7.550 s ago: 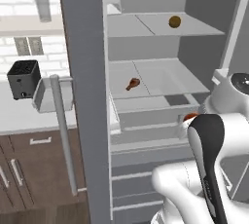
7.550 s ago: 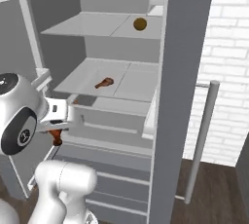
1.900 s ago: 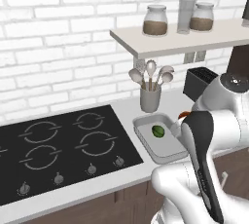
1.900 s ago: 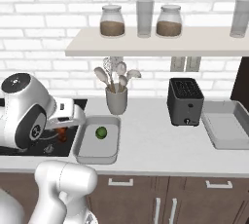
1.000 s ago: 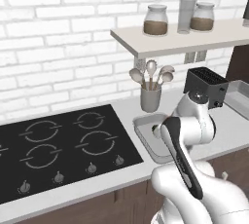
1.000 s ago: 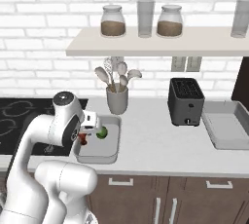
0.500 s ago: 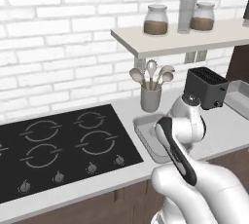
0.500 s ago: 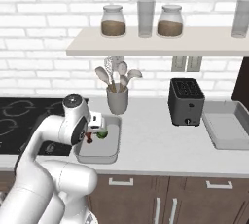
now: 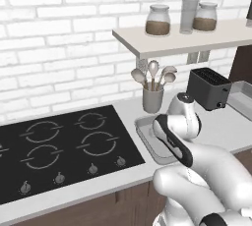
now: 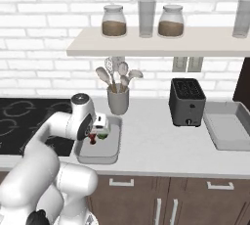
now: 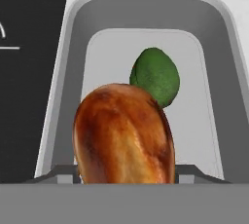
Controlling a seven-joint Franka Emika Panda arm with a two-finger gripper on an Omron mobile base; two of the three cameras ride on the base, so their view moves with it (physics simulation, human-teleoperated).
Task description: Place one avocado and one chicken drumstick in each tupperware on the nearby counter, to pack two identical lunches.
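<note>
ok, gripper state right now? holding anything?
Gripper: over the tupperware, chicken drumstick between its fingers; whether still clamped or already released cannot be told.

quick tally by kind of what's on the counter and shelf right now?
Light-grey rectangular tupperware trays: 2
Dark green round avocado: 1
Glossy reddish-brown chicken drumstick: 1
Black slotted toaster: 1
Grey utensil holder with spoons: 1
Lidded glass jars with brown contents: 2
Clear empty glasses: 2
Total: 10
</note>
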